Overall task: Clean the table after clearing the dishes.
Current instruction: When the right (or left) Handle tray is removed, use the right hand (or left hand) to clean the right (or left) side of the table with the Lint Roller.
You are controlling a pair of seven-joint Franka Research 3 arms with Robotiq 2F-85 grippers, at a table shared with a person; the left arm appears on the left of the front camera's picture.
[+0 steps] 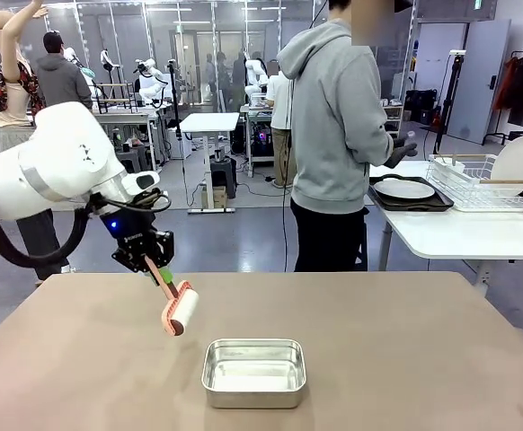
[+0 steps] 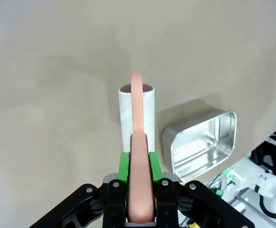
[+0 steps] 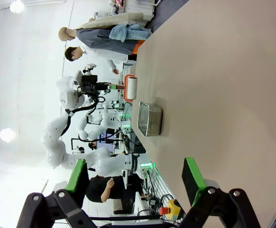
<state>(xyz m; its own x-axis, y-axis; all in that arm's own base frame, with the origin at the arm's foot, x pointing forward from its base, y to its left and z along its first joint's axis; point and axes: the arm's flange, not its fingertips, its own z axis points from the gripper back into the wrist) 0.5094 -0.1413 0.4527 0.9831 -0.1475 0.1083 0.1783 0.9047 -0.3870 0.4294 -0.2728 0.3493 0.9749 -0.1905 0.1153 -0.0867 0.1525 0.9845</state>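
Front view: left pincer (image 1: 149, 260) at left-centre of frame, over the far left part of the brownish surface (image 1: 405, 341). It is clenched on the pink handle of a lint roller (image 1: 176, 305); handle slants down and to the right, white roll at the low end, held in the air, clear of the tabletop.

Steel pan (image 1: 253, 372) sits at lower centre of frame, right of the roller and apart from it. Inside shiny, nothing seen in it.

Person in grey hoodie (image 1: 333, 126) stands beyond the far edge, upper centre, turned toward the white side table (image 1: 459, 235) at right. On that table: a dark tray (image 1: 412, 199) carrying a white plate (image 1: 404, 189), and a wire rack (image 1: 482, 184) with another white plate (image 1: 516, 163) standing upright in it. Cutlery too small to tell.

Left wrist view: green pads (image 2: 124, 166) press both sides of the pink handle at lower centre; lint roller (image 2: 137, 114) points up the frame, roll lengthwise up the frame over the surface (image 2: 52, 71). Steel pan (image 2: 202, 142) to the lower right, near the roll, not touching.

Right wrist view (rolled sideways): right pincer (image 3: 135, 175) released, green pads (image 3: 192, 173) well apart at bottom of frame, nothing between them. Surface (image 3: 223, 71) fills the right side. Steel pan (image 3: 149, 118) at centre; lint roller (image 3: 131, 88) just above it in frame, held by the left pincer (image 3: 113, 86).
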